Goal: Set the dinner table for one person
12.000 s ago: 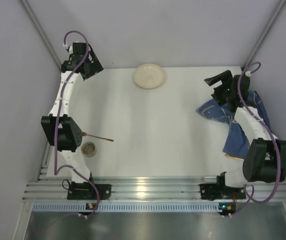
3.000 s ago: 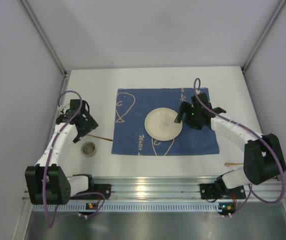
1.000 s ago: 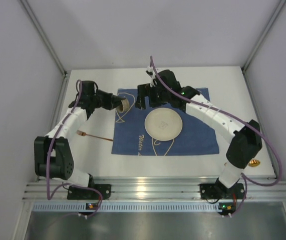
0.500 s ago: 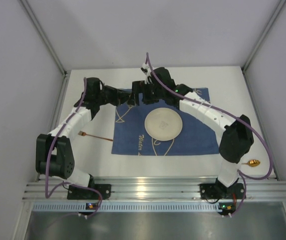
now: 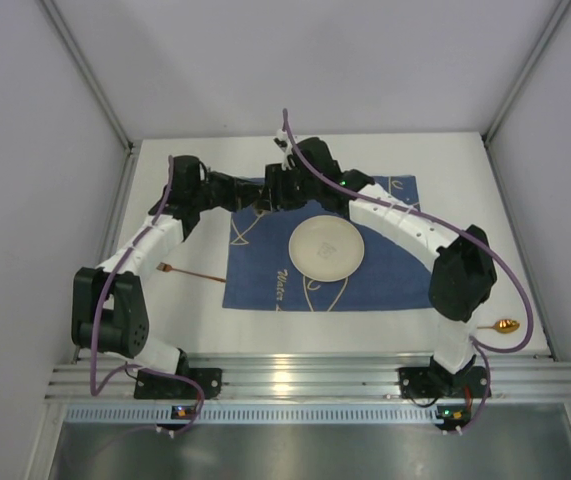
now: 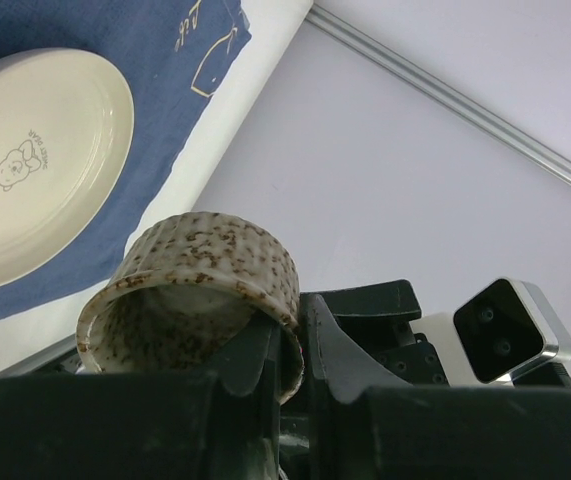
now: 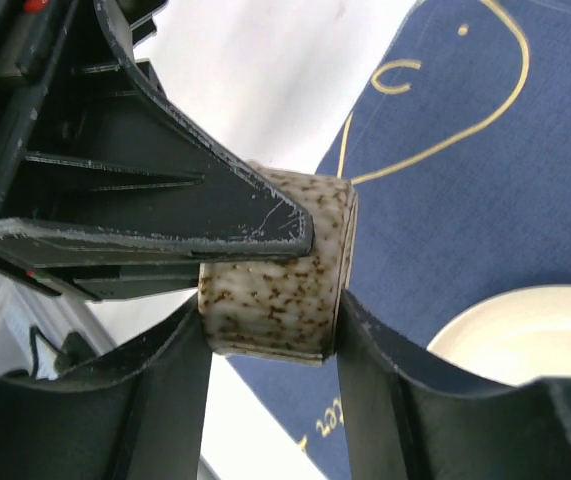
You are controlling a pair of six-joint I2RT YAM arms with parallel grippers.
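Top external shows me halfway: placemat (image 5: 395, 270) and plate (image 5: 326, 247) lie mid dinner table (image 5: 465, 170), the speckled cup (image 7: 275, 270) hangs above the placemat's far-left corner, clamped by left gripper (image 6: 290, 355) and right gripper (image 7: 272, 318) alike, and fork (image 5: 190, 271) and spoon (image 5: 505, 326) wait near the table's side edges.

You can read the speckled cup (image 7: 275, 290) as stoneware: a cream body flecked with brown, its skin glazed and slightly ribbed. The plate (image 6: 65, 130) is smooth, glossy cream. The placemat (image 7: 465, 170) is matt blue cloth. The counter (image 5: 445, 160) is plain white and smooth, with a faint sheen. The left gripper's fingers (image 7: 165, 200) are black plastic, scuffed pale along the edges. The spoon (image 5: 506, 326) shines like golden metal.
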